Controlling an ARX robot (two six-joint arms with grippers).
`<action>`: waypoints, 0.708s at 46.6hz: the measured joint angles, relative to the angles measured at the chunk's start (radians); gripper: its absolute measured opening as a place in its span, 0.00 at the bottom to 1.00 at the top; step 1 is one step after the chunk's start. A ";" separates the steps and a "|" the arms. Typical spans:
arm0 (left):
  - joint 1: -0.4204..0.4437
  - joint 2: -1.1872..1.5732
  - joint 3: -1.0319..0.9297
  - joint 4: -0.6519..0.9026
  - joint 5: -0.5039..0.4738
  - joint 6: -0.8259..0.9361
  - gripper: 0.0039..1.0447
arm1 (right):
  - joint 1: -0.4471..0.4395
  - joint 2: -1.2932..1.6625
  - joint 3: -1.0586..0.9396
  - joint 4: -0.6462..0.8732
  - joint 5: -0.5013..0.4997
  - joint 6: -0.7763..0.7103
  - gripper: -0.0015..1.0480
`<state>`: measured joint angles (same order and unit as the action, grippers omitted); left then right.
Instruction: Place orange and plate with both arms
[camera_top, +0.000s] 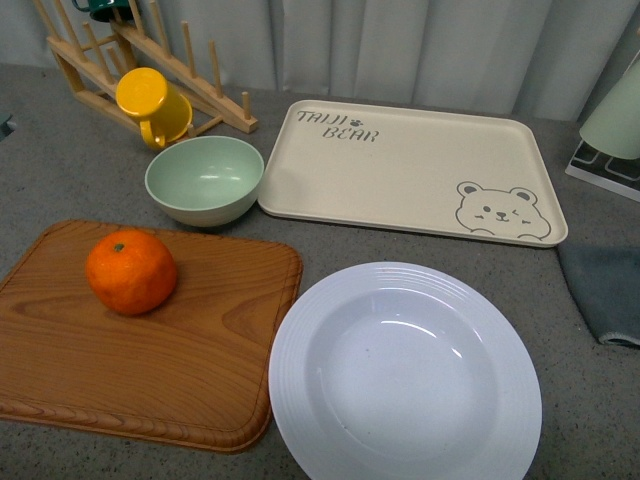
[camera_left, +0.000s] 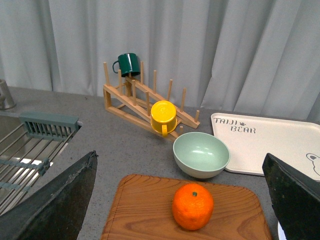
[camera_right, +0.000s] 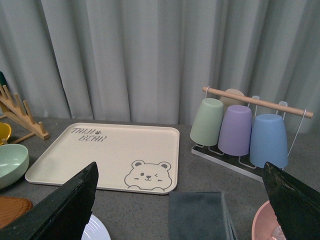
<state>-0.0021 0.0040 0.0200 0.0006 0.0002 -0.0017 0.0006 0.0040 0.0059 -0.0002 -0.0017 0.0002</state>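
The plate (camera_top: 400, 380), white and empty, sits toward the right of the table (camera_top: 40, 170), just beside the wooden board (camera_top: 200, 370) that carries the orange (camera_top: 131, 271) on the left side. The left end effector (camera_left: 179, 160) and the right end effector (camera_right: 180, 167) are both released, fingers spread wide, holding nothing. I judge it best to centre the left over the orange's middle and bring the right onto the plate's ridged rim.
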 joint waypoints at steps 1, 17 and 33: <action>0.000 0.000 0.000 0.000 0.000 0.000 0.94 | 0.000 0.000 0.000 0.000 0.000 0.000 0.91; 0.000 0.000 0.000 0.000 0.000 0.000 0.94 | 0.000 0.000 0.000 0.000 0.000 0.000 0.91; 0.000 0.000 0.000 0.000 0.000 0.000 0.94 | 0.000 0.000 0.000 0.000 0.000 0.000 0.91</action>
<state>-0.0021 0.0040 0.0200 0.0006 0.0002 -0.0017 0.0006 0.0040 0.0059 -0.0002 -0.0017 0.0002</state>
